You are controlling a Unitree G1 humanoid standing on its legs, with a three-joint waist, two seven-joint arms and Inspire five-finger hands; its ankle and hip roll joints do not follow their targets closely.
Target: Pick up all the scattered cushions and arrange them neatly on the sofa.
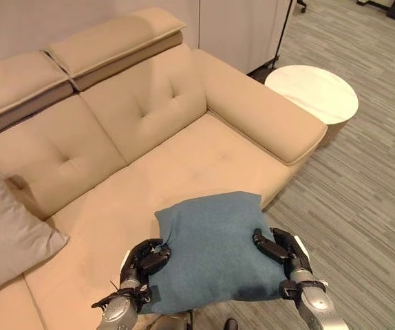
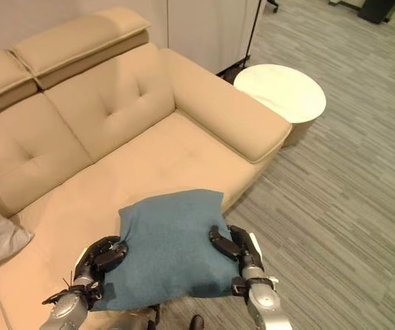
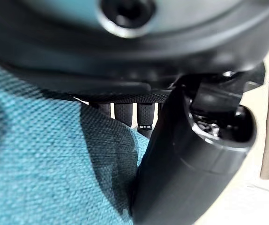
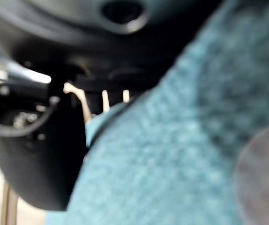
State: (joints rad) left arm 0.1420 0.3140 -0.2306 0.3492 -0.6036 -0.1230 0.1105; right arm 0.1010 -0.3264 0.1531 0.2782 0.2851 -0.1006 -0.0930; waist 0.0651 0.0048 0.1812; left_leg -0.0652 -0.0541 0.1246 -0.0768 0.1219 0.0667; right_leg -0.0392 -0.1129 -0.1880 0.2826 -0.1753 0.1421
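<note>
We see the blue cushion [image 1: 215,251] at the front edge of the sofa [image 1: 184,158] seat, between both hands. The left hand [image 1: 146,260] and right hand [image 1: 280,249] have fingers curled on its sides. A grey cushion [image 1: 5,230] leans at the sofa's left.

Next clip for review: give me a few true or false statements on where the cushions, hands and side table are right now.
1. The blue cushion is gripped by both the left robot hand and the right robot hand. True.
2. A grey cushion lies on the beige sofa toward its left end. True.
3. The blue cushion leans against the sofa backrest. False: it is at the seat's front edge.
4. The round white side table carries a cushion. False: its top is bare.
</note>
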